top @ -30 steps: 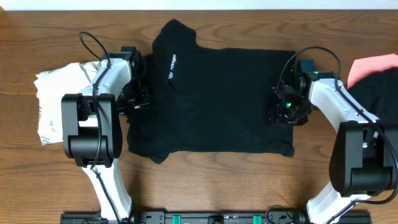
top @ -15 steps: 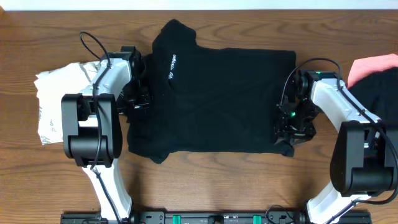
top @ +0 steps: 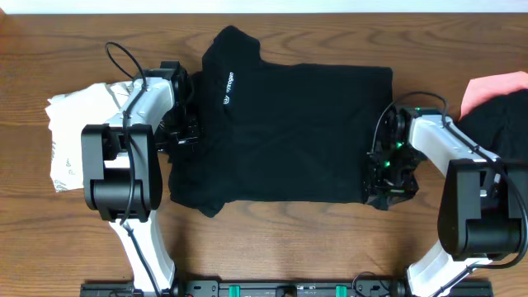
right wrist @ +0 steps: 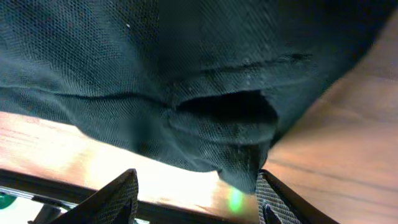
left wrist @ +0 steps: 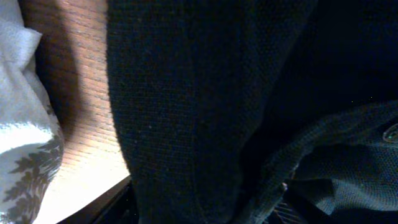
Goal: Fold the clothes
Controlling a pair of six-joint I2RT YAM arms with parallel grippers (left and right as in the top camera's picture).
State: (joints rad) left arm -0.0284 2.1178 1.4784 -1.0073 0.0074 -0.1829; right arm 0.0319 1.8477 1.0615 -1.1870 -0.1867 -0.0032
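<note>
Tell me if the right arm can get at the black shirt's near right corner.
Probably yes. The right gripper sits open at that corner of the black shirt, the hem lying between its fingers, with nothing in the way.

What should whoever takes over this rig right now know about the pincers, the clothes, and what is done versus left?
Left pincer: at the left edge of the black shirt. Fabric fills its wrist view, but it is part open.
Right pincer: open, fingers either side of the shirt's lower right corner, not clamped.
Clothes: black shirt spread flat mid-table, logo up; white patterned garment at left; pink garment at the right edge, dark fabric beside it.
Done: shirt laid out, no clear fold yet.
Left: grasp the corner, fold this shirt, probably the others after.
</note>
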